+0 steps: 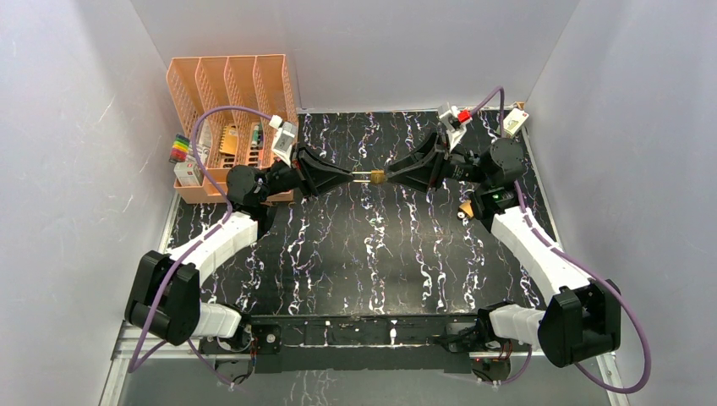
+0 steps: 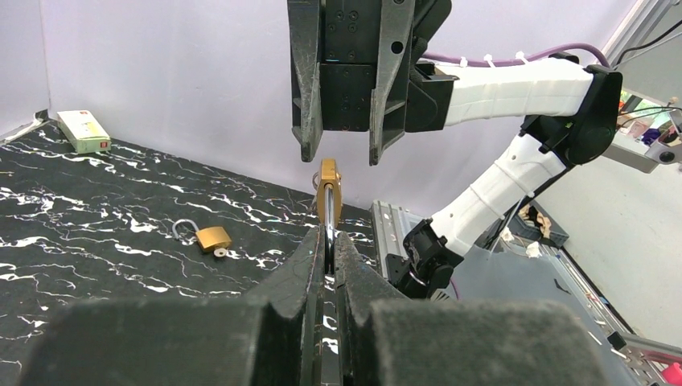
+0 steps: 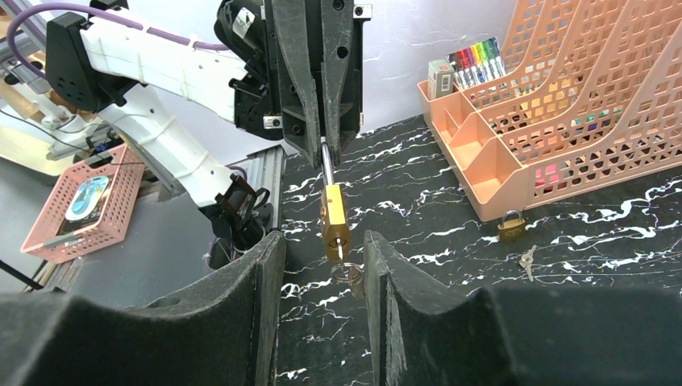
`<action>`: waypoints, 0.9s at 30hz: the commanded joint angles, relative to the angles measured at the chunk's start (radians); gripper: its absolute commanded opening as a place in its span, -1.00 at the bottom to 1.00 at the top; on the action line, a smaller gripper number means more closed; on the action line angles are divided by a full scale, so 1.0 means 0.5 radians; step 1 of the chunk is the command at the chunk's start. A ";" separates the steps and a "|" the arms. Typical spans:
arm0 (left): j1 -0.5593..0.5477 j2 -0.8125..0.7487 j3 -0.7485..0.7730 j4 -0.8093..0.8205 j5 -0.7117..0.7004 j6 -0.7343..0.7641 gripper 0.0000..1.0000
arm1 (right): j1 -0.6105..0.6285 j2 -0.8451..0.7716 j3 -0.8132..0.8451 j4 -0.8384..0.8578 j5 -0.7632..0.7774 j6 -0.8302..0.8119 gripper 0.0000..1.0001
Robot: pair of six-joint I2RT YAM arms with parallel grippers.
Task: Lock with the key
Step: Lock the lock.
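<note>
A brass padlock (image 1: 377, 177) hangs in the air over the middle back of the black marbled table (image 1: 355, 254). My left gripper (image 2: 330, 237) is shut on its steel shackle, and the body (image 2: 328, 193) sticks out beyond the fingertips. The key (image 3: 341, 254) sits in the keyhole at the lock's end (image 3: 334, 219), with a ring (image 3: 352, 275) dangling from it. My right gripper (image 3: 322, 245) faces the left one and is open, a finger on each side of the key end. The ring hangs close to its right finger (image 3: 378, 265).
A second brass padlock (image 2: 211, 237) with a key lies on the table below the right arm. A third padlock (image 3: 511, 227) and loose keys (image 3: 527, 259) lie by the orange desk organizer (image 1: 232, 93). A white box (image 1: 516, 121) sits at the back right.
</note>
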 commanded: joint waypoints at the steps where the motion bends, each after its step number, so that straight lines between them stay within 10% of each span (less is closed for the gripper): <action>1: 0.014 -0.055 0.008 0.127 -0.069 0.023 -1.00 | 0.013 -0.061 -0.024 0.038 -0.018 -0.024 -0.03; 19: 0.016 0.001 0.027 0.126 -0.055 0.005 -1.00 | 0.022 -0.043 -0.022 -0.009 -0.001 -0.100 -0.32; 27: 0.016 0.009 0.025 0.132 -0.039 0.004 -1.00 | 0.022 0.008 0.019 0.002 -0.003 -0.104 -0.74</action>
